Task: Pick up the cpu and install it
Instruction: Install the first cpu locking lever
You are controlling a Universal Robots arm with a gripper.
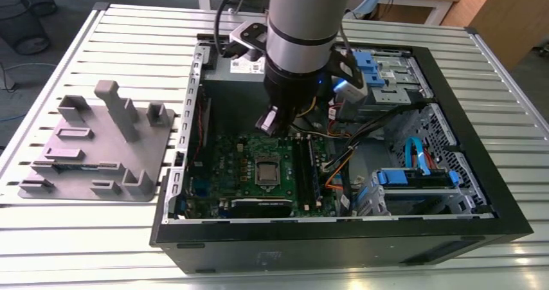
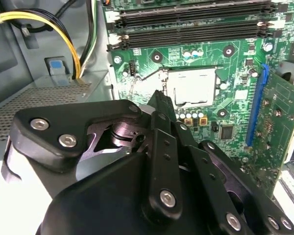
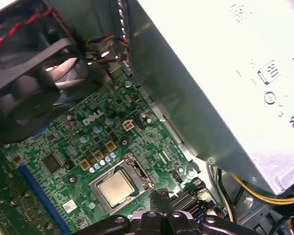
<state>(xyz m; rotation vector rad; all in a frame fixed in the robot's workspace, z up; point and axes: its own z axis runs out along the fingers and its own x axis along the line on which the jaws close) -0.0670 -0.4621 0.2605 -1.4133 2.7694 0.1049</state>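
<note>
Slatted metal makes up the surface (image 1: 103, 238), ribbed in long pale strips, with an open black case (image 1: 343, 238) lying across its middle and a grey plastic tray (image 1: 94, 148) of upright posts near the edge at the exterior view's left.

My arm (image 1: 300, 39), a smooth grey cylinder, reaches down into the case. My end effector (image 1: 272, 124) hangs above the green board (image 1: 231, 168), and its fingers are shut; nothing shows held in them. Its black linkage plates (image 2: 157, 166) are matte, bolted with round silver screws.

In the first wrist view the cpu (image 3: 113, 188) sits flat in its socket (image 3: 122, 183) on the board, a small square with a dull silvery top inside a shiny metal frame. It lies just beside my fingertip (image 3: 159, 199) and lower, apart from it, with no contact.

Long black slots (image 2: 191, 24) run along the board beyond the socket. A bright sheet-metal box (image 3: 225, 78) stands beside the board, and yellow wires (image 2: 54, 29) curve past it.
</note>
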